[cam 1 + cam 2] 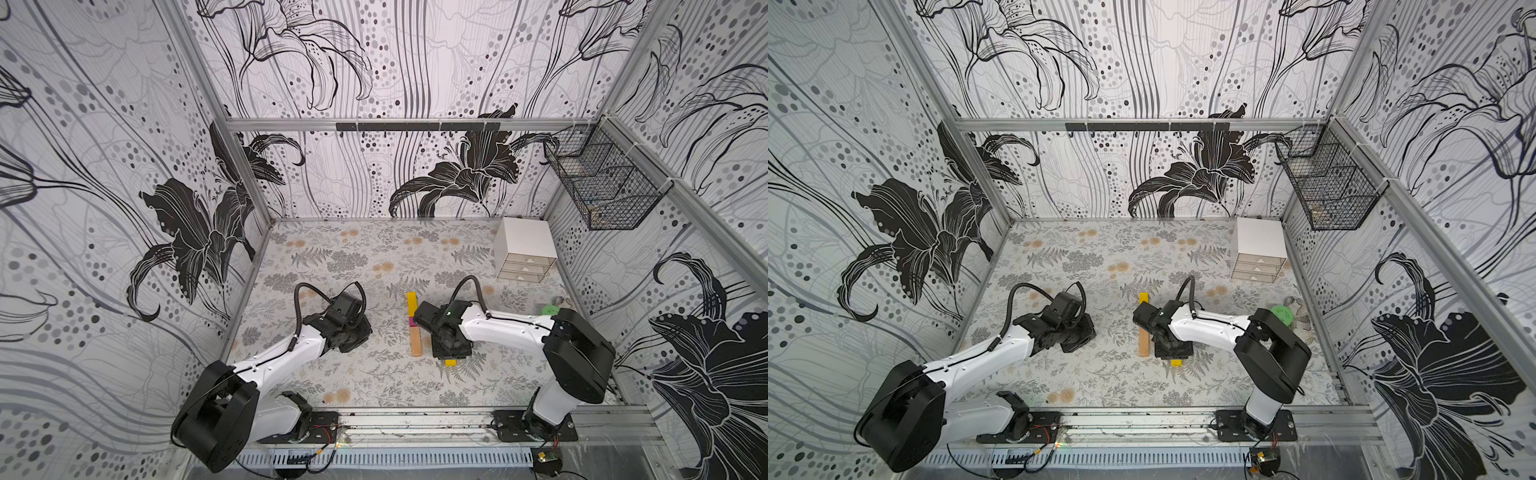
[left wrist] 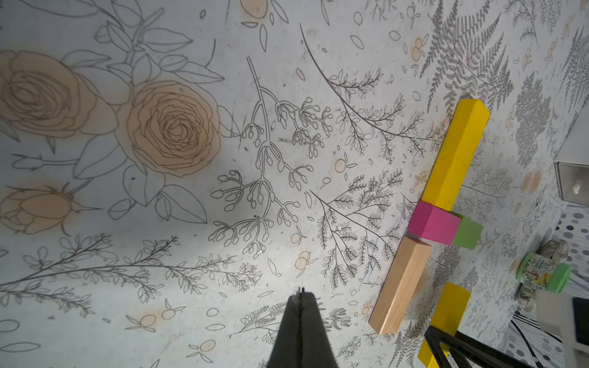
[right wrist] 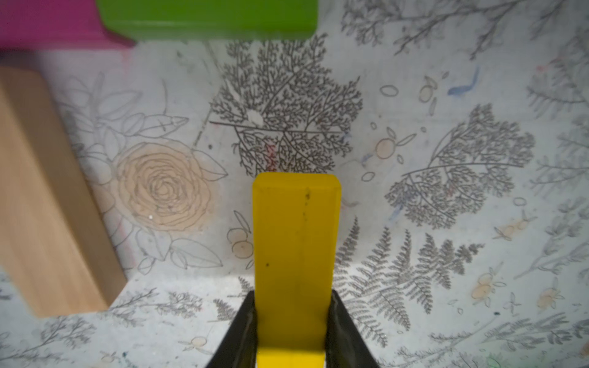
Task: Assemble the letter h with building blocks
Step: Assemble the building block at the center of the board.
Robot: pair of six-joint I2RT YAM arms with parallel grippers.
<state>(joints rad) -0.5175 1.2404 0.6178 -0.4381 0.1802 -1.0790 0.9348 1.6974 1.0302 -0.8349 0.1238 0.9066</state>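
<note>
Yellow block (image 3: 294, 229), clamped by the right gripper (image 3: 292, 296), aims at the green block (image 3: 207, 16) as the h's leg; left gripper (image 2: 300, 296) closed, empty.

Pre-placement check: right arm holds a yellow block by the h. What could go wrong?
1. The held yellow block juts far past the right fingers; it may pivot on touchdown, landing crooked.
2. Closing the gap to the green block could shove it and the magenta block askew.
3. The wood block lies close; a brush could shift it.
</note>
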